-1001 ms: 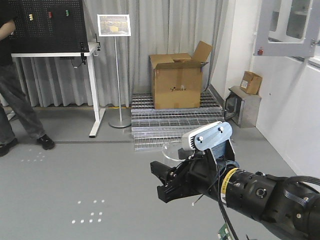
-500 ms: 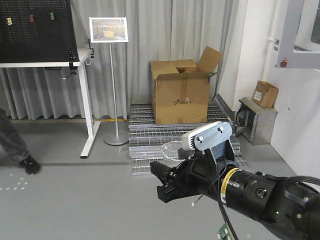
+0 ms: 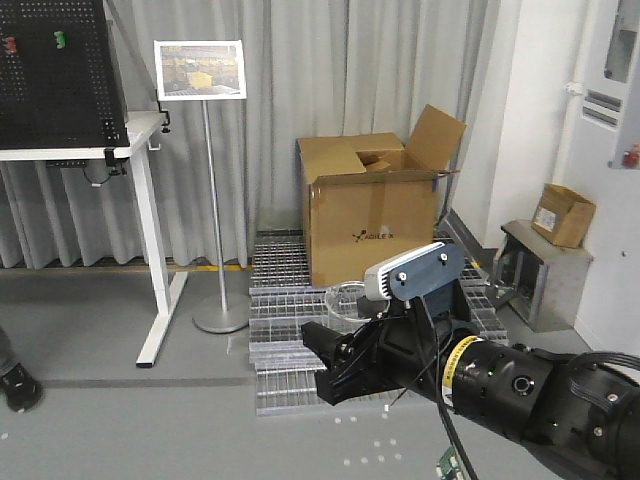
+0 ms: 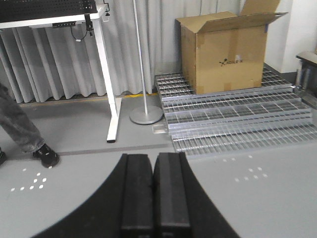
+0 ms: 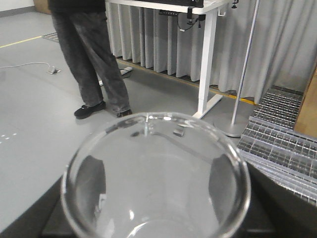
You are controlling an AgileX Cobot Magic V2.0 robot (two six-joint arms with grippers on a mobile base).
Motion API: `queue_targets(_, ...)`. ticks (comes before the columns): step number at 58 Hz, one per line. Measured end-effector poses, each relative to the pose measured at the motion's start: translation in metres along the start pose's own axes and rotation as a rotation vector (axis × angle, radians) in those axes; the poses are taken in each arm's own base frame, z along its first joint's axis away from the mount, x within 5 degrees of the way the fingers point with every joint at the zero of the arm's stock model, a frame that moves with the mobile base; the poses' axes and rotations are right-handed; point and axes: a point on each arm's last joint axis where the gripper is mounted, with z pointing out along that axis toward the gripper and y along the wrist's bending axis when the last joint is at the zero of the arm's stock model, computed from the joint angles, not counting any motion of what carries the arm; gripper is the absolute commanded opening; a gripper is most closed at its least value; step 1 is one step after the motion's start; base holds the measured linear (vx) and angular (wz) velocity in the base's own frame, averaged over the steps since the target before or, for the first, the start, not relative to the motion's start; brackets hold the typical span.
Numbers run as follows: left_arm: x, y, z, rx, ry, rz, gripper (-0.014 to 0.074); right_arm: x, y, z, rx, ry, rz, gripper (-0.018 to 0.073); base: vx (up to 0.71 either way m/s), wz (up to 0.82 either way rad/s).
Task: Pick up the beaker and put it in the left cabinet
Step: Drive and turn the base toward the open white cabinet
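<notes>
The right arm [image 3: 520, 385] enters the front view from the lower right corner and extends leftward, roughly level, above the grey floor [image 3: 120, 430]. Its rear links are cut off by the frame edge. A grey wrist camera [image 3: 415, 272] is mounted on top of the wrist.

Behind the arm, a cardboard box [image 3: 375, 225] with open flaps stands on a steel grating platform [image 3: 285, 340]. At the left, a white table [image 3: 100, 150] carries a black pegboard [image 3: 55, 70]; both are cut off by the left edge. A sign stand [image 3: 207, 200] stands between the table and the box. In the right wrist view, a person [image 5: 94, 54] stands beside the table, visible only as legs in dark trousers.

The right end effector [image 3: 335, 365] points left with its black fingers closed on the beaker [image 5: 156, 183]. The beaker is upright, well above the floor, with its open mouth toward the wrist camera and its pouring lip on the far rim. In the front view its rim and upper wall show above the fingers. In the wrist view the fingers appear only as dark shapes on both sides through the glass, so the contact points are hard to make out. No printed marks can be read.

The left end effector [image 4: 152, 161] points forward over the floor. Its two black fingers are pressed together with nothing between them.
</notes>
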Motion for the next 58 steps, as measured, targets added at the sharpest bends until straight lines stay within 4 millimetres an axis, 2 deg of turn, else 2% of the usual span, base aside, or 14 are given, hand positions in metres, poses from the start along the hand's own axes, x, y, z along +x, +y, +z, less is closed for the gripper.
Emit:
queue_targets(29, 0.0000, 0.0000, 0.0000, 0.000, 0.000, 0.000, 0.0004, -0.0001, 0.0000, 0.0000, 0.000, -0.001, 0.000, 0.0008, 0.58, 0.04)
queue_targets(58, 0.0000, 0.0000, 0.0000, 0.000, 0.000, 0.000, 0.0004, -0.0001, 0.0001, 0.0000, -0.001, -0.001, 0.000, 0.0008, 0.47, -0.10)
